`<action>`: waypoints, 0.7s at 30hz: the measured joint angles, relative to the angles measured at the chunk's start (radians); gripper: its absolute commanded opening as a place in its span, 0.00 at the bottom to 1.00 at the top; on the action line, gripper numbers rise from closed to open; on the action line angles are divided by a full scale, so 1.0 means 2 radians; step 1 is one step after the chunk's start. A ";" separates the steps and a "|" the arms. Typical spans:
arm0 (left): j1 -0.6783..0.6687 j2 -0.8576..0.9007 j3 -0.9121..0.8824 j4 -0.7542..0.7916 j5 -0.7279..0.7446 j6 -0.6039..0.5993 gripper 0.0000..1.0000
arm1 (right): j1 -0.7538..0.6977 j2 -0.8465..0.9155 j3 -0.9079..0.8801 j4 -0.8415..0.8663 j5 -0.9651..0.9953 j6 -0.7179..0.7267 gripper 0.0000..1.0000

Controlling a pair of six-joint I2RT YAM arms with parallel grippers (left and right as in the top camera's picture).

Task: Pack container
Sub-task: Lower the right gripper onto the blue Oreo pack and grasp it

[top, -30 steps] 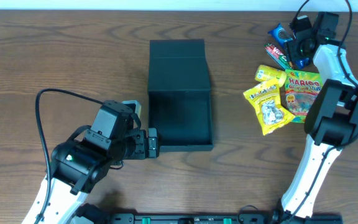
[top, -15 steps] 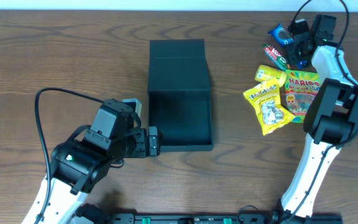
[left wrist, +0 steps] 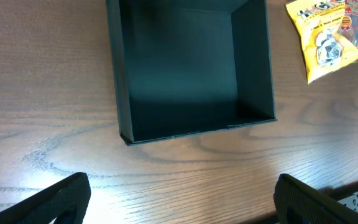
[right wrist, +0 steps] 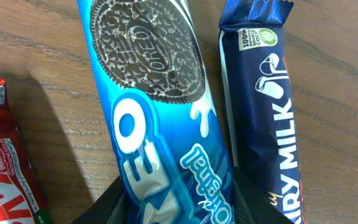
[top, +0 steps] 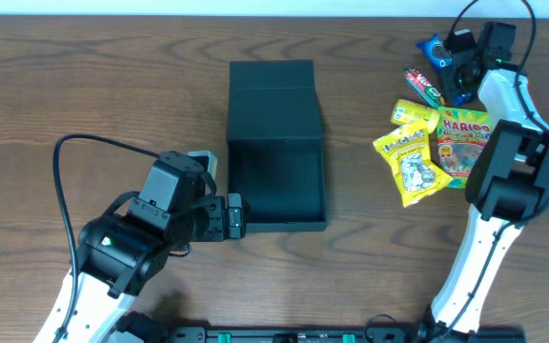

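Note:
The container [top: 276, 181] is a dark box standing open and empty at table centre, its flap lid [top: 273, 97] lying flat behind it. It also fills the top of the left wrist view [left wrist: 185, 93]. My left gripper [top: 234, 217] is open and empty just off the box's front left corner, jaws wide over bare wood [left wrist: 179, 199]. My right gripper [top: 454, 57] at the far right back is shut on a blue Oreo pack [right wrist: 160, 124], with a finger [right wrist: 107, 208] pressed on each side of it. The pack also shows in the overhead view [top: 434, 46].
A dark blue Dairy Milk bar [right wrist: 263, 112] lies right beside the Oreo pack and a red KitKat [right wrist: 5, 168] on its other side. A Haribo bag [top: 465, 143], a yellow snack bag and a yellow bottle lie right of the box. The table's back edge is close behind the right gripper.
The right gripper and the Oreo pack have shifted slightly. The left arm and the box have not moved.

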 measured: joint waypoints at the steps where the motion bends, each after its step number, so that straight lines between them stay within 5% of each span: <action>1: 0.000 0.000 0.000 0.000 0.000 0.000 0.95 | 0.000 0.000 0.000 0.000 0.000 0.003 0.14; 12: 0.000 0.000 0.000 0.000 0.000 0.000 0.95 | 0.026 -0.028 0.000 -0.026 0.007 0.028 0.01; 21: 0.000 0.000 0.000 -0.001 0.000 0.000 0.95 | 0.090 -0.209 0.003 -0.141 0.001 0.049 0.01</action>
